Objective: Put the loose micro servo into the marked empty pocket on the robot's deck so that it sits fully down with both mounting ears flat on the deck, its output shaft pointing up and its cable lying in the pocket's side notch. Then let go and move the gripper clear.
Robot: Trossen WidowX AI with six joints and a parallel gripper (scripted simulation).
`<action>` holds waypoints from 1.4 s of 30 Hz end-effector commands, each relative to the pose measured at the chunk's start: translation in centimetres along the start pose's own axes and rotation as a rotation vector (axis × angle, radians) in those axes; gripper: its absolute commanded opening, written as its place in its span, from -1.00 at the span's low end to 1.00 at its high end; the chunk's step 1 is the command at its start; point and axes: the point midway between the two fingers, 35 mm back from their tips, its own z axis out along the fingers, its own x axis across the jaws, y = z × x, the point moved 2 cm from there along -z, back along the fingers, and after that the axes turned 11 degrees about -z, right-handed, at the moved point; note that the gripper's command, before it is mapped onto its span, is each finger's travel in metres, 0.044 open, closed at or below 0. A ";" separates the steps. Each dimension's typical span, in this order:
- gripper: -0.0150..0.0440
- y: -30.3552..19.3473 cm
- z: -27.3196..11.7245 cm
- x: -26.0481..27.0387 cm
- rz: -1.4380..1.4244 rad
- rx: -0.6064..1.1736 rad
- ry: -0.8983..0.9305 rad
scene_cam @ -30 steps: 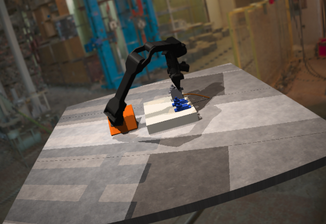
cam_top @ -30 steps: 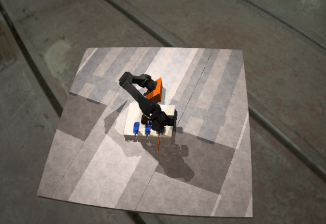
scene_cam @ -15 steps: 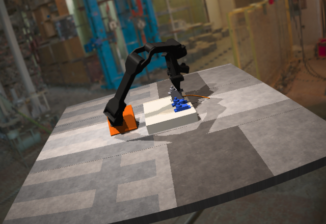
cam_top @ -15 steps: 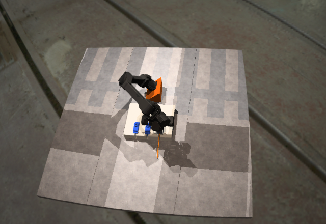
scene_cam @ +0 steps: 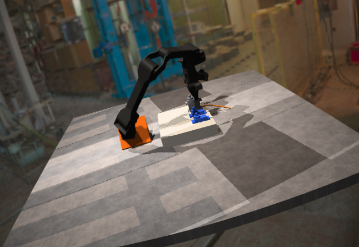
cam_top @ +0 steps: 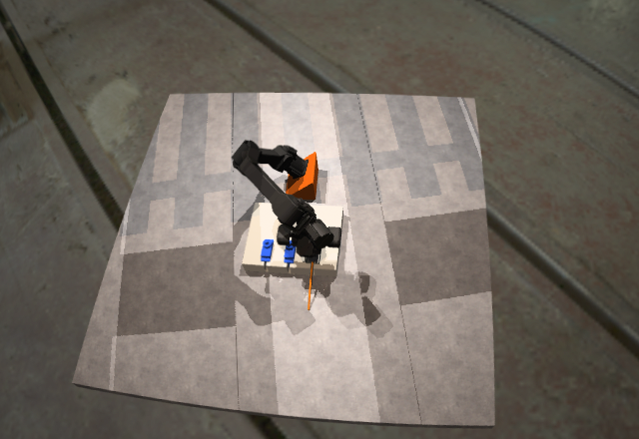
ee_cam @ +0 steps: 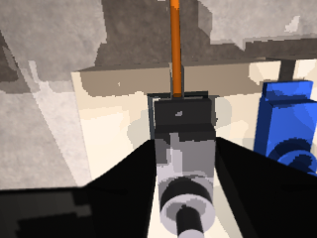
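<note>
From high overhead and far off, our top view looks down on the whole desk (cam_top: pixel 289 362). Our exterior view stands off one corner, lower and nearer, looking obliquely across it. Our wrist view rides just behind the claw (ee_cam: pixel 184 164), very close, facing down along it. All three share the cream deck (cam_top: pixel 258 227).

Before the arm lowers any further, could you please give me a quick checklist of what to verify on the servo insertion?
1. Gripper shut on the grey servo: ok.
2. Output shaft pointing up: ok.
3. Orange cable lined up with the pocket's side notch: ok.
4. Servo over the marked pocket: ok.
5. Ears flat on the cream deck: cannot tell.
6. Clearance from the nearest blue servo: ok.
</note>
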 end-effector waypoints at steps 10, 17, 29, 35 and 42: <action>-0.49 0.1 0.7 -0.1 0.004 0.002 -0.004; -0.49 0.1 1.2 -0.1 0.004 0.002 -0.004; -0.49 0.1 2.0 -0.1 0.004 0.002 -0.005; -0.49 0.1 2.4 -0.1 0.004 0.002 -0.005; -0.49 0.1 2.9 -0.2 0.004 0.002 -0.005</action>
